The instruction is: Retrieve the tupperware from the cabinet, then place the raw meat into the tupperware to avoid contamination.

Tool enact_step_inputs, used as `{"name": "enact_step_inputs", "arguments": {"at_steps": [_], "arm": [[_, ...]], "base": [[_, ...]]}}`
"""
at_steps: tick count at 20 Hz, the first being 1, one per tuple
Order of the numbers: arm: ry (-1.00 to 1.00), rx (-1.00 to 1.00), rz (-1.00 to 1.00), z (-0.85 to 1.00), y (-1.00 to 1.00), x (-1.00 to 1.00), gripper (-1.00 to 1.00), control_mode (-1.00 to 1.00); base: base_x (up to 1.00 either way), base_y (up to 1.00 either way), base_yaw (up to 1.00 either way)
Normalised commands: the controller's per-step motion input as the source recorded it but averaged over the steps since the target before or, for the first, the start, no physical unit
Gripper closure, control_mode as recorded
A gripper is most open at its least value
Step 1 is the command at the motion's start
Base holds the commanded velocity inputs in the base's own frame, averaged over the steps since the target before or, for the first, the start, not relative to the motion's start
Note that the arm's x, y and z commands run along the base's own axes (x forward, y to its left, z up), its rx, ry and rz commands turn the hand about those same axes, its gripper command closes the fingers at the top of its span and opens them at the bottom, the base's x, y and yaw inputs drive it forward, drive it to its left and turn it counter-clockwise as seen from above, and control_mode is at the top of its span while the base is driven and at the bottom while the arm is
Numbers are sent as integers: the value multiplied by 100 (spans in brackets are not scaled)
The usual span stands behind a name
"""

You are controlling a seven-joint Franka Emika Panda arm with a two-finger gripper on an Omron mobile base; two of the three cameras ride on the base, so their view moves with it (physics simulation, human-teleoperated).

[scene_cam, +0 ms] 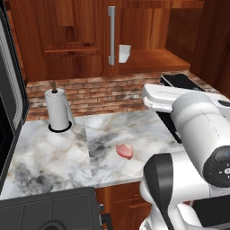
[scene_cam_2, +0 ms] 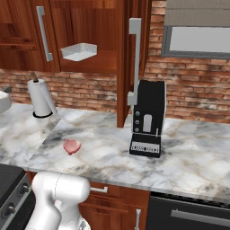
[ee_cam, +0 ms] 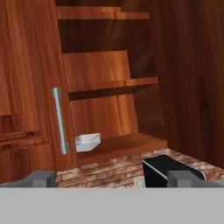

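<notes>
The tupperware sits on the lowest shelf of the open cabinet, its long axis running along the shelf front. The raw meat lies flat on the counter below, its narrow end pointing toward the cabinet. The gripper faces the cabinet, jaws spread wide, holding nothing.

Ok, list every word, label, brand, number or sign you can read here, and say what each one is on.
No readable text anywhere.
Coffee machine: pale front panel with small marks, too blurred to read.
Tupperware, paper-towel roll, cabinet: no markings.
</notes>
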Motion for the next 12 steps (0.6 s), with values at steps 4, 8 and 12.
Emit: {"name": "enact_step_inputs", "arguments": {"at_steps": [4,8,12], "arm": [[-3,-10,0,25,0,0,-100,-100],[0,-9,0,20,0,0,-100,-100],[-1,-8,0,11,-3,5,-100,-100]], "base": [[0,0,0],[0,0,0],[0,0,0]]}}
